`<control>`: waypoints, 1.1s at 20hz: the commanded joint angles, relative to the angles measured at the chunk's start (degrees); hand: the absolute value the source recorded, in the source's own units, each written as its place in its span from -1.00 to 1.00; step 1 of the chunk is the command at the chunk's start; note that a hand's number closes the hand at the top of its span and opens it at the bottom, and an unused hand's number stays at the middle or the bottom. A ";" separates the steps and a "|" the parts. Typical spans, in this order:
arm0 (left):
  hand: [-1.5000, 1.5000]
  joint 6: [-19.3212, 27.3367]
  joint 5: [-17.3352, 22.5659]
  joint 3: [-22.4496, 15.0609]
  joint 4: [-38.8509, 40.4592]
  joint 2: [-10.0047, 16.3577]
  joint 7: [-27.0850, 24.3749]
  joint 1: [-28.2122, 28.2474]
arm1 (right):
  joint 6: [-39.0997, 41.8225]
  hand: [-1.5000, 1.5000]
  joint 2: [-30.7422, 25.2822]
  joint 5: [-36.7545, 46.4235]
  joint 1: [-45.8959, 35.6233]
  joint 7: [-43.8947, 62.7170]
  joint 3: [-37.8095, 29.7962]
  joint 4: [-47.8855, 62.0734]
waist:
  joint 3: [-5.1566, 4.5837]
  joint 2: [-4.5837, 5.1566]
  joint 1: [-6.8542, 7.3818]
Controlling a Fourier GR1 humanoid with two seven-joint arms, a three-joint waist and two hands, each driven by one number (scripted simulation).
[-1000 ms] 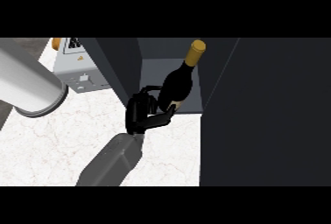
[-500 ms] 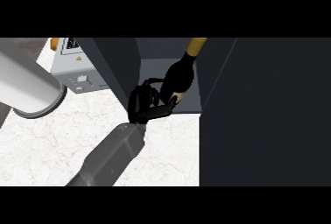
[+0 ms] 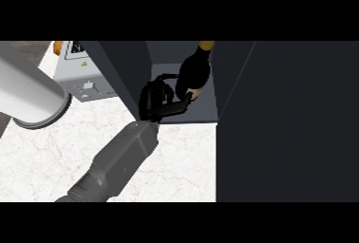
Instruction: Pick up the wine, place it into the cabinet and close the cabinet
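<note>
Fingers of right hand curled round wine, still held above cabinet floor; next: set down, release, withdraw, swing door shut.

In the upper middle the wine is inside the cabinet, the right hand against its left side, with a box upper left on the counter.

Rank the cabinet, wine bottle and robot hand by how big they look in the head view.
1. cabinet, largest by far.
2. wine bottle and robot hand look alike; bottle partly hidden, so unranked.
</note>
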 commanded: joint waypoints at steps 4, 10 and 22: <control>1.00 3.87 3.07 -0.16 2.54 0.00 2.76 -5.73 | -0.75 -1.00 -0.33 0.78 -2.83 -0.05 -0.29 1.46 | -0.02 0.10 -0.61; 1.00 2.84 3.28 -1.36 7.12 0.00 1.85 -3.37 | -0.77 -1.00 0.48 3.20 -5.22 -1.68 1.51 4.38 | -0.04 0.45 -1.13; 1.00 -2.79 3.14 6.16 16.27 0.00 -9.34 -5.13 | -0.38 -1.00 -0.03 0.30 -0.79 0.85 0.92 -1.04 | -0.07 0.55 -0.93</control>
